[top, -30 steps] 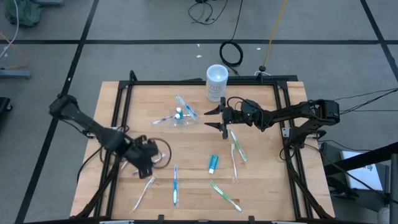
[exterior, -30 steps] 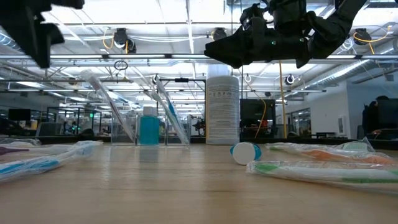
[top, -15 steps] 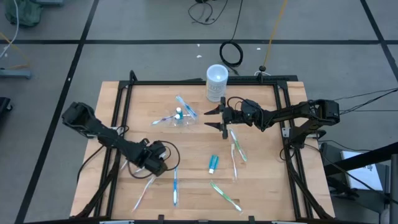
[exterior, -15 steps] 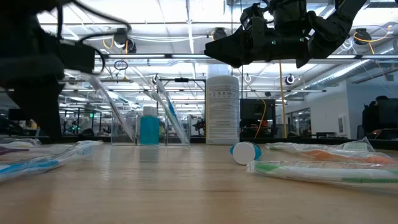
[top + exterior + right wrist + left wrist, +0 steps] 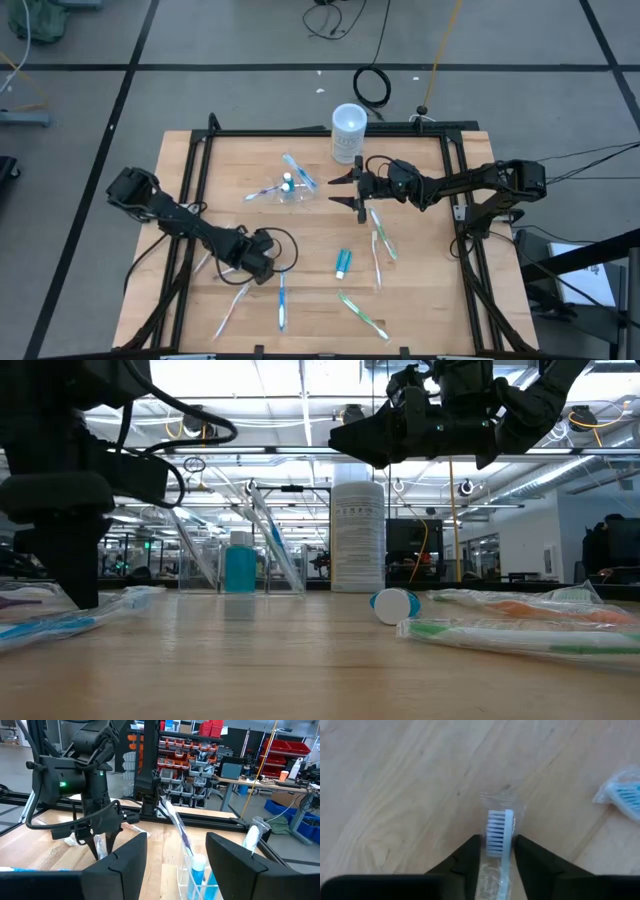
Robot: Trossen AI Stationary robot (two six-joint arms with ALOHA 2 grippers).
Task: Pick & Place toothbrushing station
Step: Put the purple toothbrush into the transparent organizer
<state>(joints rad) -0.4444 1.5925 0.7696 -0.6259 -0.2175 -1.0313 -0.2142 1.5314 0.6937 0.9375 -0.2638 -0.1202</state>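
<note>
The toothbrushing station, a clear tray holding brushes and a teal bottle, stands on the table at the far middle; it also shows in the low view. My right gripper hovers open and level just right of it, pointing at it. My left gripper points down near the front left, over the head end of a wrapped white toothbrush that lies flat on the wood. In the left wrist view my left gripper has the brush between its fingers. My left gripper has the white toothbrush just below its bristle head between its two fingers, which meet the clear wrapper on both sides. The fingers come from above, pointing down, one on each long side of the brush. The brush lies flat on the table.
A white cup stands at the far edge behind the tray. A small teal tube and other wrapped toothbrushes lie about the table's middle and front. A black frame rims the table.
My left gripper has gone down and toward the table's right edge, turning as it went, and now stands at table level over the white toothbrush's head end. The toothbrush has stayed where it lay.
</note>
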